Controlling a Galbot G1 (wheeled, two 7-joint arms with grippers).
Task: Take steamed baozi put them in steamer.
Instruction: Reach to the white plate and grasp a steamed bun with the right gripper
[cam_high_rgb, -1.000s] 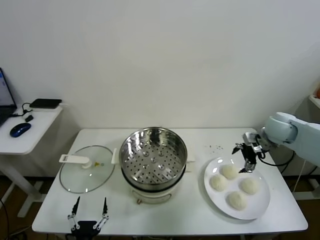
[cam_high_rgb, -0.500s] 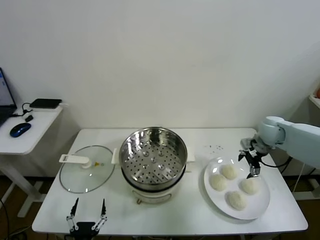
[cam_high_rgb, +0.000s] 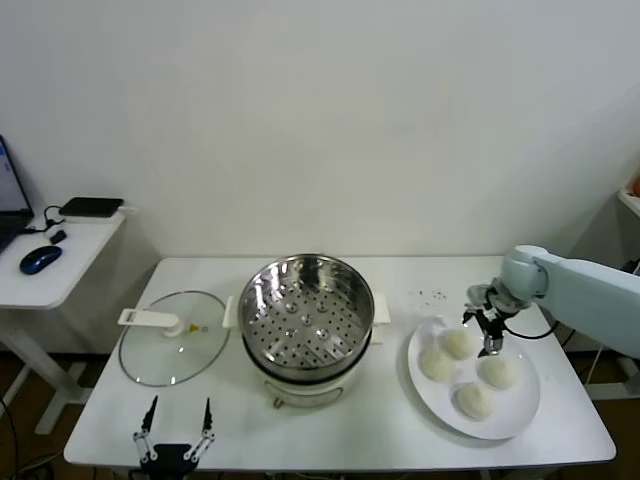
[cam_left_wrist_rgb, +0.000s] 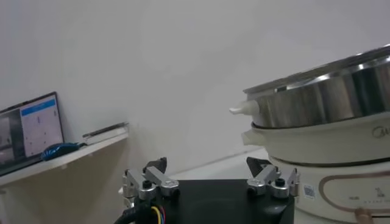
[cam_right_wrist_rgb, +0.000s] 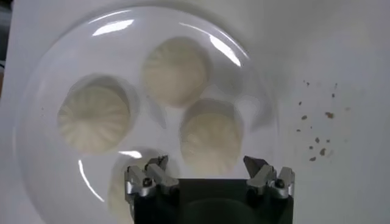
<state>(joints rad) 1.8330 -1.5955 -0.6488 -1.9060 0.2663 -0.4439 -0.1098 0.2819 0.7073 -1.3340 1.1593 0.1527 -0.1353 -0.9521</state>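
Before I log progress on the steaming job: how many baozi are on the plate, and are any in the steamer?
4, all on the white plate: one far-left under the open right gripper, one near-left, one right, one nearest the front edge. The steamer holds none.
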